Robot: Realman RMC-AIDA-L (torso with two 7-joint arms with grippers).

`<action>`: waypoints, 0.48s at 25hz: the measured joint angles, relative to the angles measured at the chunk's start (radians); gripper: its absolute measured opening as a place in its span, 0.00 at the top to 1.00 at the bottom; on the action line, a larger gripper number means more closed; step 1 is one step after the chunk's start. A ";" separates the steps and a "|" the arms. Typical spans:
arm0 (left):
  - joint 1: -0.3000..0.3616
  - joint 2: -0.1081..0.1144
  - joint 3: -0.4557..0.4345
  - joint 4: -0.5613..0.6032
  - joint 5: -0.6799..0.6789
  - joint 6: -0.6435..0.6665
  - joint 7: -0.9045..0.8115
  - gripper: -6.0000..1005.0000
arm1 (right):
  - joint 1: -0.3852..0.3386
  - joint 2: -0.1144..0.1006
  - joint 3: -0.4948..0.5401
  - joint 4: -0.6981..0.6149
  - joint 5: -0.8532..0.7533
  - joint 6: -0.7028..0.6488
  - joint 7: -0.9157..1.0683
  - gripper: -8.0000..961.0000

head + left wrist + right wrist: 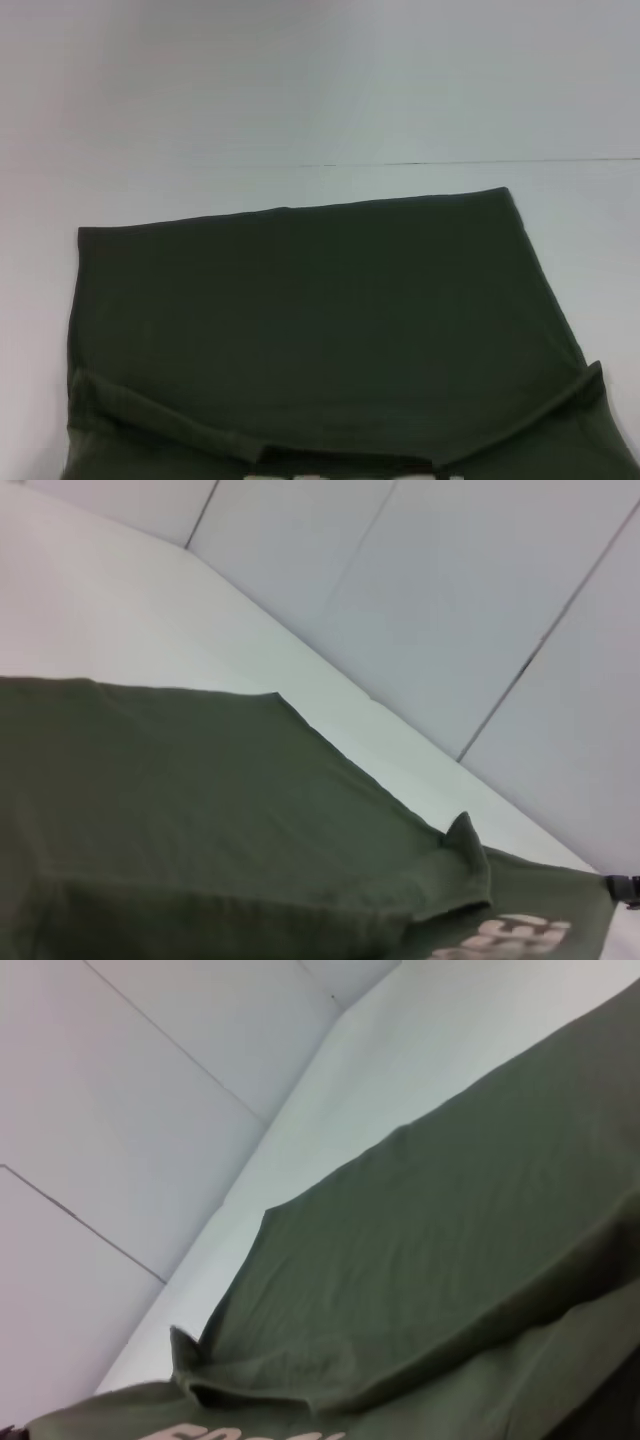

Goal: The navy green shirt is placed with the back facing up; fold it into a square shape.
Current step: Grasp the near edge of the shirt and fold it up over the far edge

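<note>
The navy green shirt (320,320) lies spread on the white table (320,100), its near part lifted and turned over so some cream lettering (505,935) shows, probably to begin a fold, but neither hand is visible in the head view.

The navy green shirt (320,320) lies spread on the table (320,185), filling the lower two thirds of the head view, its straight far edge running across the middle of the frame. The near edge is held up and turned inward over the body at lower left and lower right. The wall (320,70) stands behind the table, across the upper frame.
</note>
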 joint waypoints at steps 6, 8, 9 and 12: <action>-0.073 0.013 -0.042 -0.003 0.000 -0.033 -0.029 0.96 | 0.070 -0.009 0.081 0.012 0.003 -0.001 -0.008 0.90; -0.111 0.017 -0.044 -0.009 0.000 -0.065 -0.039 0.96 | 0.107 -0.009 0.107 0.013 0.003 0.017 -0.008 0.90; -0.136 0.020 -0.045 -0.012 0.000 -0.088 -0.043 0.96 | 0.128 -0.009 0.121 0.014 0.003 0.033 -0.008 0.90; -0.212 0.032 -0.043 -0.031 0.000 -0.172 -0.044 0.96 | 0.200 -0.009 0.158 0.028 0.003 0.090 -0.008 0.89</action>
